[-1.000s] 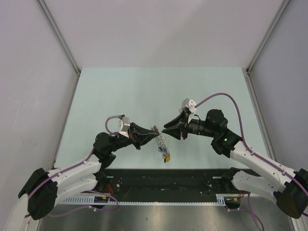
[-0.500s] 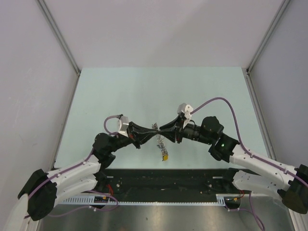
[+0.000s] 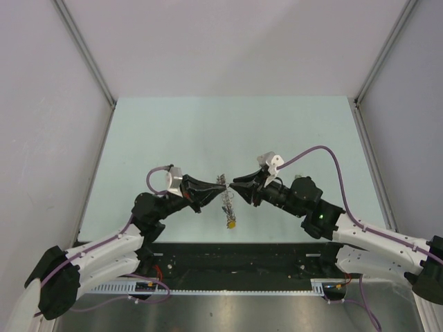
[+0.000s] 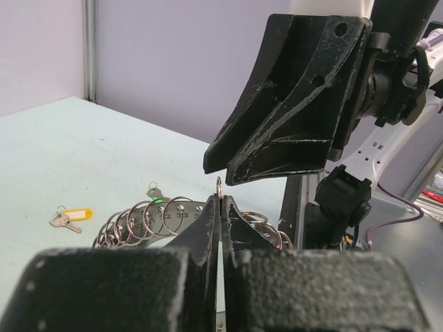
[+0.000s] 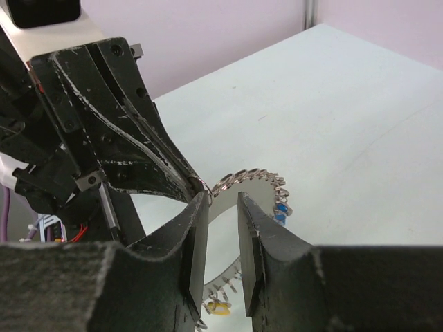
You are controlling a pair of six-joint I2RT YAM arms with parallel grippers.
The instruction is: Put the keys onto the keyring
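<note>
The left claw (image 3: pixel 221 185) is pinched fully closed on one thin wire loop at the end of the keyring (image 3: pixel 228 202). Its two fingers are pressed flat together, and the loop stands upright out of their tips. From that grip the keyring trails off as a curved string of rings and grey keys, arching and then dropping toward the pale green bench (image 3: pixel 173 131) between the two arms. A blue-headed key (image 5: pixel 280 211) hangs partway along the arc.

The right claw (image 3: pixel 234 185) faces the left one tip to tip, just beside the held loop and slightly above it in the left wrist view. Its fingers stand a little apart with nothing between them, and the keyring shows through the gap. From these views I cannot tell whether either fingertip touches the loop.

A yellow key (image 3: pixel 232 223) hangs at the near end of the string, toward the arm bases. In the left wrist view another sits apart from the bunched rings with a small ring of its own.

The green key (image 4: pixel 154 194) lies on the bench well beyond the rings.
</note>
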